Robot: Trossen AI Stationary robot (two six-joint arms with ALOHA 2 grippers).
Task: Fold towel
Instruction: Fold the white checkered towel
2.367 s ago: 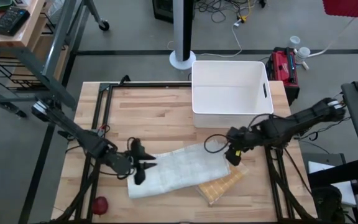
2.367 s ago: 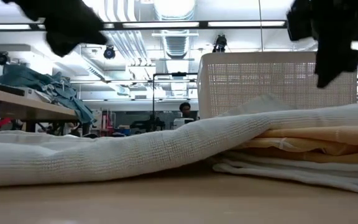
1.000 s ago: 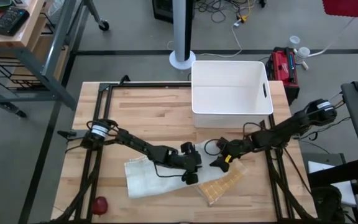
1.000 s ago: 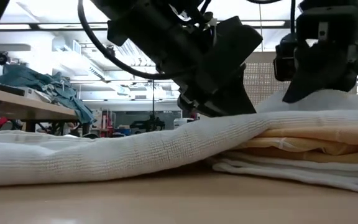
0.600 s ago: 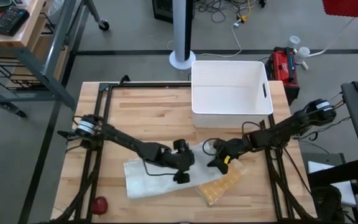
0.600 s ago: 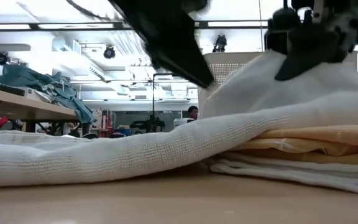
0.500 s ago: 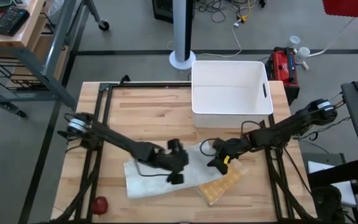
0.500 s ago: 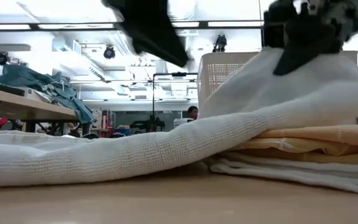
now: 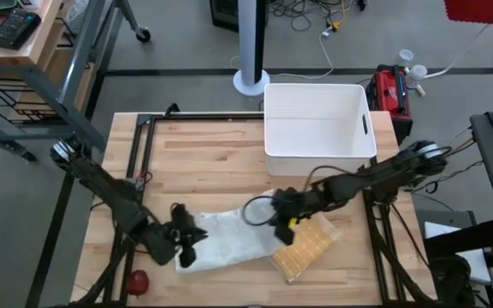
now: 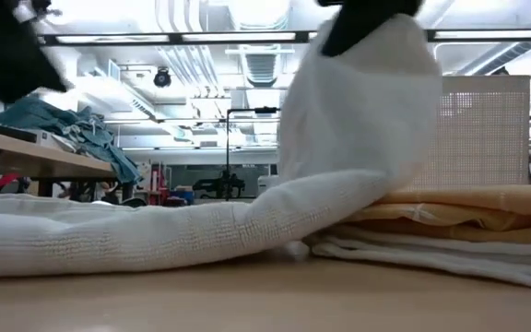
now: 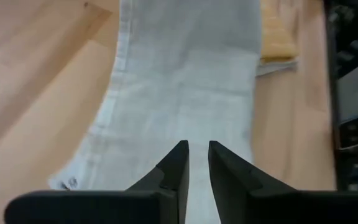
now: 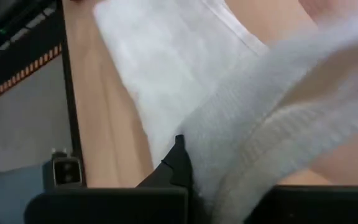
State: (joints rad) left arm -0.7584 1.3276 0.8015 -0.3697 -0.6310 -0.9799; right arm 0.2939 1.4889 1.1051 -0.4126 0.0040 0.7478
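Note:
A white towel [image 9: 229, 235] lies lengthwise on the wooden table, its right part over a folded yellow towel [image 9: 305, 248]. My right gripper [image 9: 279, 218] is shut on the white towel's right end and holds it up as a tall hump [image 10: 358, 101]. My left gripper [image 9: 187, 239] hovers over the towel's left end. In the left wrist view its fingers [image 11: 178, 163] stand a narrow gap apart with nothing between them, and the towel [image 11: 185, 81] lies flat beyond. My right gripper holds the white towel by its right end [image 12: 213, 152], slanting down from the table's right side. Cloth bunches over the one finger [image 12: 179, 163] that shows, so the number of layers cannot be told. The end is lifted clear and hangs slack [image 10: 339, 175]; the rest lies on the table.
A white bin [image 9: 319, 120] stands at the far right of the table. A red ball [image 9: 137, 281] lies at the near left corner. Another folded white cloth [image 10: 431, 254] lies under the yellow towel. Bare wood stretches across the far left.
My left gripper has swept from the towel's middle toward the table's left edge and has risen off the cloth. My right gripper has shut on the towel's right end and carried it up and leftward; that end now stands as a hump while the left part stays flat.

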